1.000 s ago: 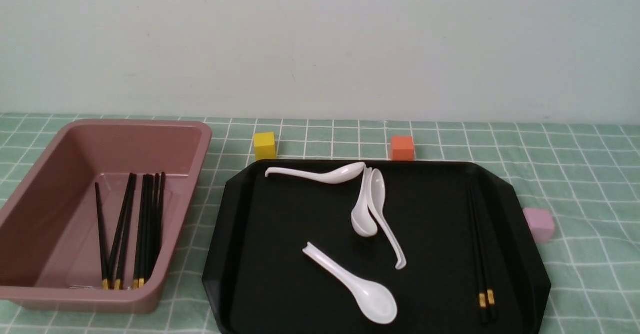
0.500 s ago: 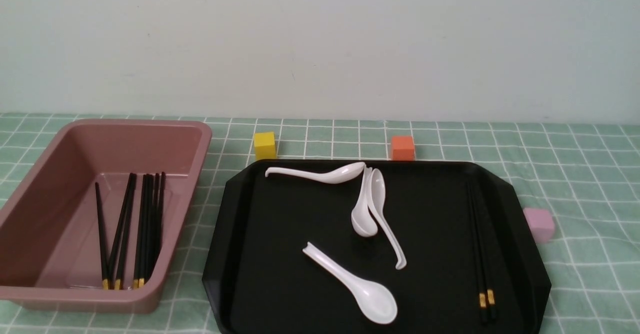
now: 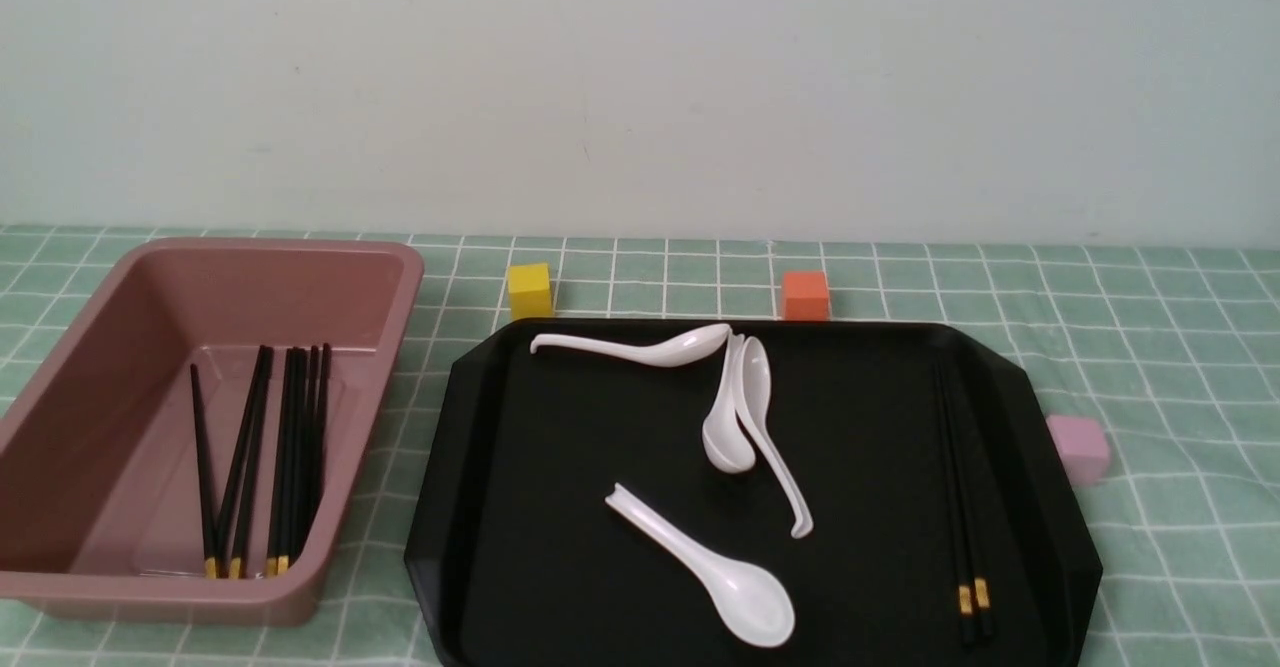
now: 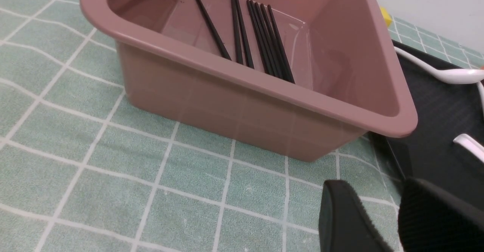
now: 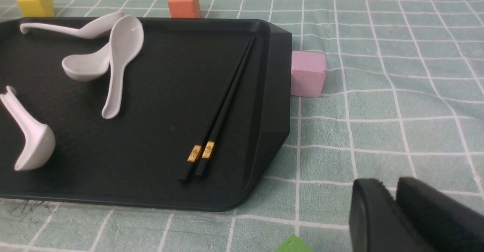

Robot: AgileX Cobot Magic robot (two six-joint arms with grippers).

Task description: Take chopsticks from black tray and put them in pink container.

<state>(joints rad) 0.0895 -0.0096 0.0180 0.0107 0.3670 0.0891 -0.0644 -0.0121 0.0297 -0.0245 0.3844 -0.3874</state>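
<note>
One pair of chopsticks (image 3: 962,507) lies along the right side of the black tray (image 3: 560,567), gold bands toward me; the right wrist view shows the same pair of chopsticks (image 5: 223,108) on the tray (image 5: 151,161). Several more chopsticks (image 3: 270,447) lie inside the pink container (image 3: 250,247) at the left, also in the left wrist view as chopsticks (image 4: 261,36) in the container (image 4: 245,104). Neither gripper shows in the front view. My left gripper (image 4: 374,191) hangs open over the cloth near the container's corner. My right gripper (image 5: 393,187) is slightly open and empty, right of the tray.
Several white soup spoons (image 3: 710,567) lie on the tray's middle and far part. A yellow cube (image 3: 530,290) and an orange cube (image 3: 805,295) stand behind the tray, a pale pink cube (image 3: 1078,447) at its right edge. A green corner (image 5: 294,244) shows near the right gripper.
</note>
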